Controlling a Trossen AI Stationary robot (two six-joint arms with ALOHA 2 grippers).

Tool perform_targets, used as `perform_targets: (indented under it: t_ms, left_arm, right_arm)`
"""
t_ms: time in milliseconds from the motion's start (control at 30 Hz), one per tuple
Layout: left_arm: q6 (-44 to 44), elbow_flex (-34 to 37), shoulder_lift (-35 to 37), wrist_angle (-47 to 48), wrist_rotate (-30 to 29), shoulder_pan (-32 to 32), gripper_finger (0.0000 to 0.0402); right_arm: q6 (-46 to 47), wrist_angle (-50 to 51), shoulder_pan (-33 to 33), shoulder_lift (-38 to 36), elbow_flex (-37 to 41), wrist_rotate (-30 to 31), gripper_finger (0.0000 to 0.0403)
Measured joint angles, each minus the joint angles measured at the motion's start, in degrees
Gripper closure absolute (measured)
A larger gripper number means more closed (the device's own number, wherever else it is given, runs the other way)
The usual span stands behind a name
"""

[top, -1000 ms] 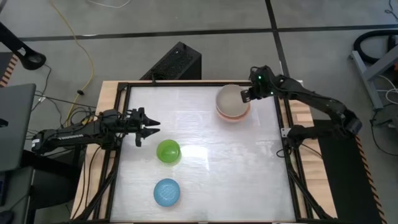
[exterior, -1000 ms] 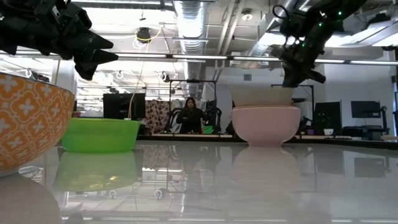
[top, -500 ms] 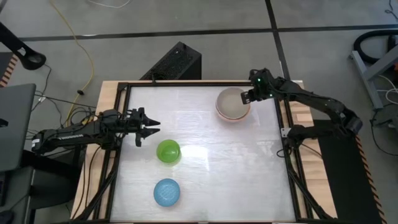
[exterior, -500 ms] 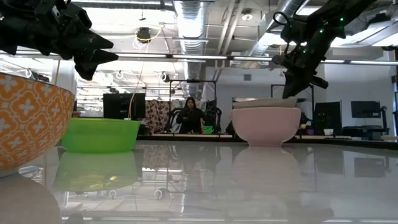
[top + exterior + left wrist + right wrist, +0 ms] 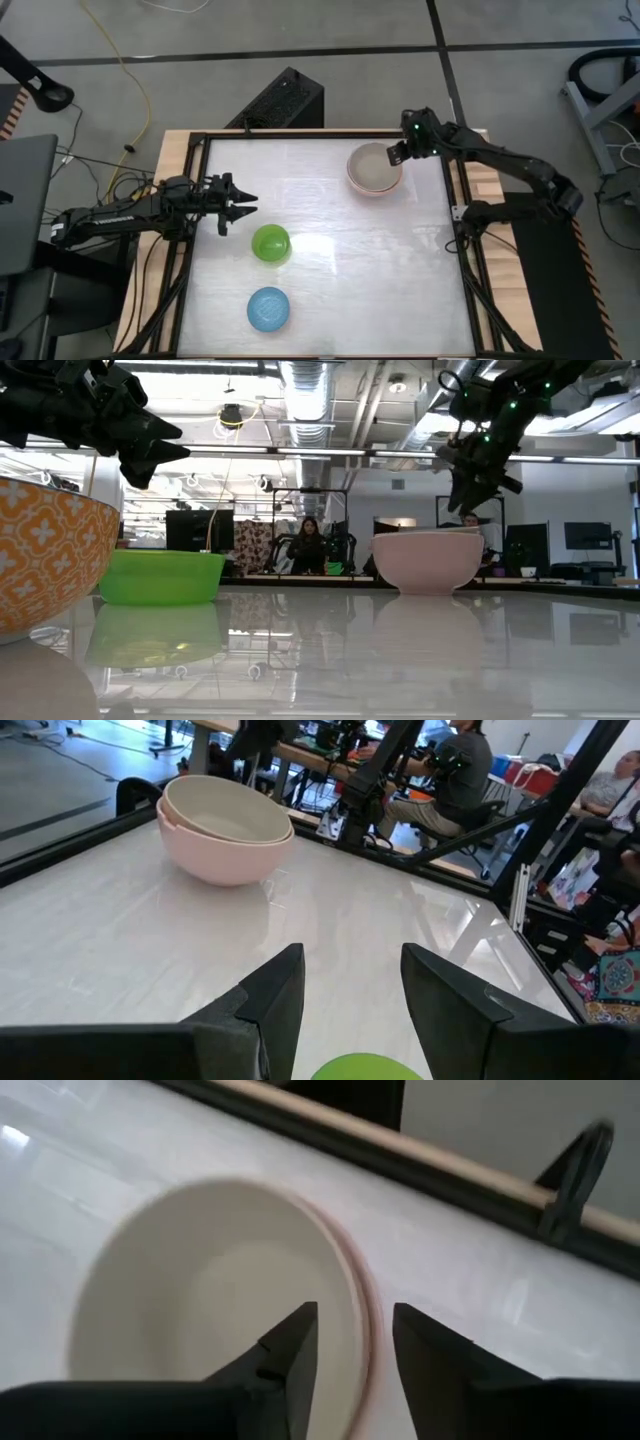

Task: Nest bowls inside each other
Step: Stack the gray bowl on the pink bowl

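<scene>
- Since the earlier frame, we note that the cream-white bowl (image 5: 372,163) has dropped from a raised, tilted pose into the salmon-pink bowl (image 5: 427,562); the right gripper (image 5: 393,155) has let go and now sits just above the rim.
- We see the right gripper's fingers (image 5: 290,1348) released, spread apart over the nested pair's rim, with nothing between them.
- The cream-white bowl rests inside the salmon-pink bowl, slightly off-centre, so a thin pink crescent shows along one side in the right wrist view.
- This nested pair stands at the far right of the desk (image 5: 330,290), near the right arm's side of the frame.
- We locate the bright green bowl (image 5: 271,243) left of the desk's centre, upright and alone.
- The light blue bowl (image 5: 269,309) sits nearer the front edge, apart from the green one.
- The left gripper (image 5: 237,205) hovers above the left side of the desk, near the green bowl but not touching it.
- Its fingers (image 5: 277,996) are released, with a clear gap and nothing held.
- In the low view, an orange patterned bowl (image 5: 50,555) fills the left edge close to the camera.
- A person (image 5: 310,547) sits in the room beyond the desk.
</scene>
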State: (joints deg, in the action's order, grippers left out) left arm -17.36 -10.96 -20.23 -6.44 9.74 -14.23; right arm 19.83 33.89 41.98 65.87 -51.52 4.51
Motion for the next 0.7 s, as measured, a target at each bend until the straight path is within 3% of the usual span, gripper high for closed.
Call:
perform_targets:
  t_ms: [200,400,700]
  left_arm:
    - [0.0,0.0,0.0,0.0,0.0,0.0,0.0244]
    - [0.1,0.0,0.0,0.0,-0.4,0.0,0.0244]
    - [-0.8,0.0,0.0,0.2,0.1,0.0,0.0244]
  right_arm:
    - [-0.2,-2.5,-1.8,0.0,-2.5,-3.0,0.0265]
    - [0.2,-8.0,-5.3,5.3,-2.5,-3.0,0.0387]
    - [-0.6,-13.8,0.0,12.8,-2.5,-10.4,0.0398]
